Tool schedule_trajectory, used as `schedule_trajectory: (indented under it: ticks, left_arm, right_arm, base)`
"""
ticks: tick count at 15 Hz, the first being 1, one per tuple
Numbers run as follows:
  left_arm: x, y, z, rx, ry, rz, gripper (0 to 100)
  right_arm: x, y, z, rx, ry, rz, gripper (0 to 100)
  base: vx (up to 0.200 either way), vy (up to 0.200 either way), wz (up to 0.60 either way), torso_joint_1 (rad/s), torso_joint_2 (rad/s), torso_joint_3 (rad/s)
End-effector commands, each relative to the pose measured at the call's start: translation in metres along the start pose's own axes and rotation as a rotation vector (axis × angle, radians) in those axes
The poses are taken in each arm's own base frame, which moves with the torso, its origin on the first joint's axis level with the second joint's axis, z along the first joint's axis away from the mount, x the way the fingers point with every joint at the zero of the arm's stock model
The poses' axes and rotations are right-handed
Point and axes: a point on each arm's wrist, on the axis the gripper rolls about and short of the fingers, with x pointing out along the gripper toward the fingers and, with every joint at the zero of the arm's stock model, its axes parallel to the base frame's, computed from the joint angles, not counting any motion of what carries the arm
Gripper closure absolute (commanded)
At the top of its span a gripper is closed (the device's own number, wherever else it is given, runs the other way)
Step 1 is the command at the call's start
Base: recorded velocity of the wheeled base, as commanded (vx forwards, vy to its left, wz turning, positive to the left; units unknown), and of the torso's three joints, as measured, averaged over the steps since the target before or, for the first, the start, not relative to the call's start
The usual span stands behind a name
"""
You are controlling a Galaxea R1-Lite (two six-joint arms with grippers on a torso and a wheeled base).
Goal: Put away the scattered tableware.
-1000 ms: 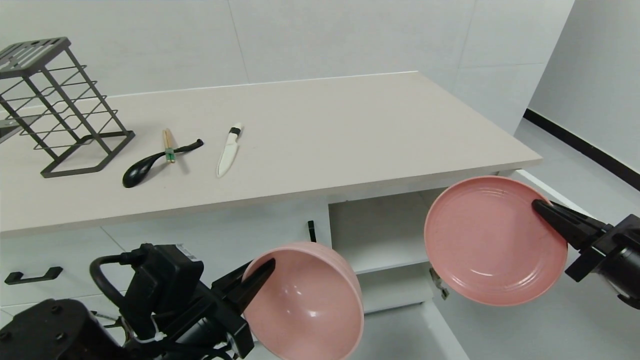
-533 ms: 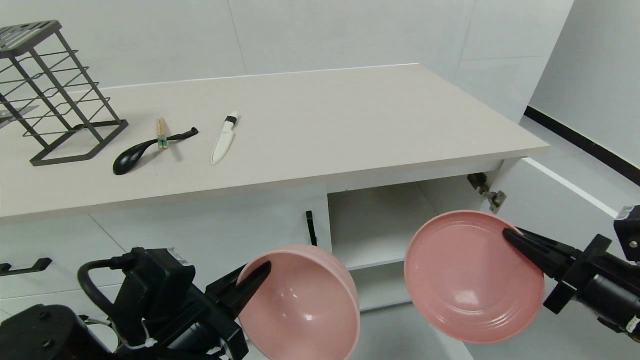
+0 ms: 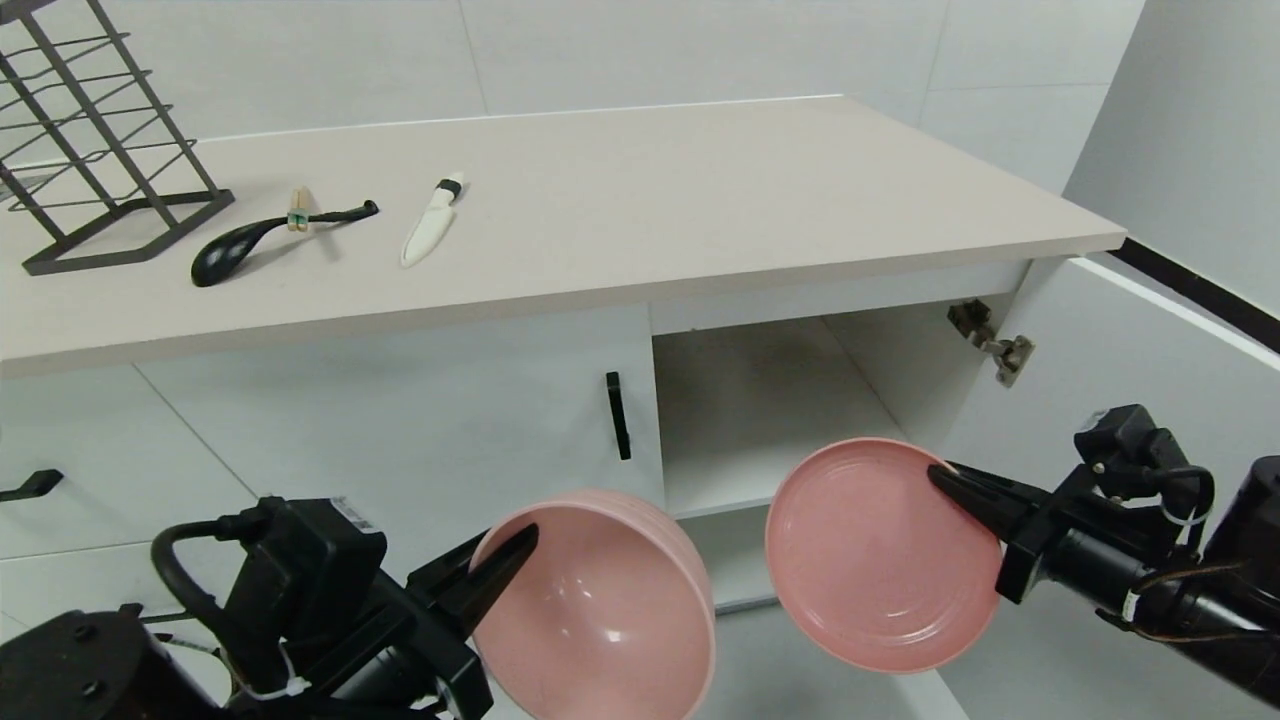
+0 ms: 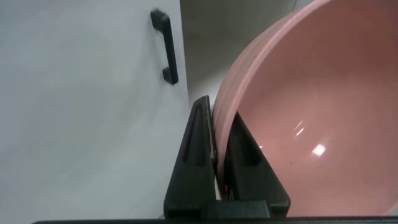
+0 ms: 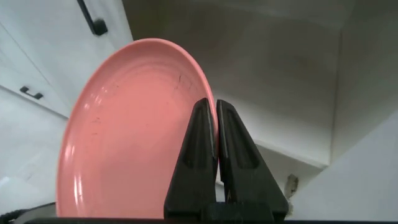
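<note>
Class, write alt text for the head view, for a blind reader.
The left gripper holds a pink bowl and the right gripper a pink plate, before an open cabinet. On the counter are a spoon, chopsticks, a knife and a rack.

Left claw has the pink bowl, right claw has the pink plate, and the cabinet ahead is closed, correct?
No: the cabinet stands open, as the head view shows. The left claw does hold the pink bowl, the right claw the pink plate.
</note>
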Motion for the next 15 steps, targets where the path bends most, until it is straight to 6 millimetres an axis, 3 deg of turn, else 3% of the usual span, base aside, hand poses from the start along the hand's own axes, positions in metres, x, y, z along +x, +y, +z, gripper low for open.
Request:
schedule_trajectory:
  ticks: [1,4,10,12,15]
  left_arm:
    - [0.0,0.0,0.0,-0.002,-0.003,0.001,100]
    - [-0.003,0.001,0.0,-0.002,-0.001,0.001,100]
    - [-0.008,0.006,0.003,-0.017,-0.018,0.027,100]
    - [-0.009,0.007,0.004,-0.023,-0.025,0.032,100]
    - [-0.009,0.007,0.005,-0.023,-0.029,0.03,100]
  right_arm:
    - [0.013,0.005,-0.011,0.01,0.036,0.032,100]
    - [0.03,0.004,-0.016,0.01,0.036,0.043,100]
    - [0.087,-0.014,-0.014,-0.017,-0.066,0.021,100]
    - [0.091,-0.014,-0.017,-0.017,-0.063,0.021,100]
    - [0.08,-0.011,-0.019,0.003,-0.034,0.023,100]
  base:
    - [0.0,0.0,0.0,-0.256,0.34,0.124]
    - [0.0,0.0,0.0,-0.136,0.29,0.126]
    - [0.033,0.0,0.0,-0.011,0.11,0.033]
    - [0.2,0.0,0.0,0.005,0.01,0.039]
    - [0.0,0.0,0.0,0.0,0.0,0.0]
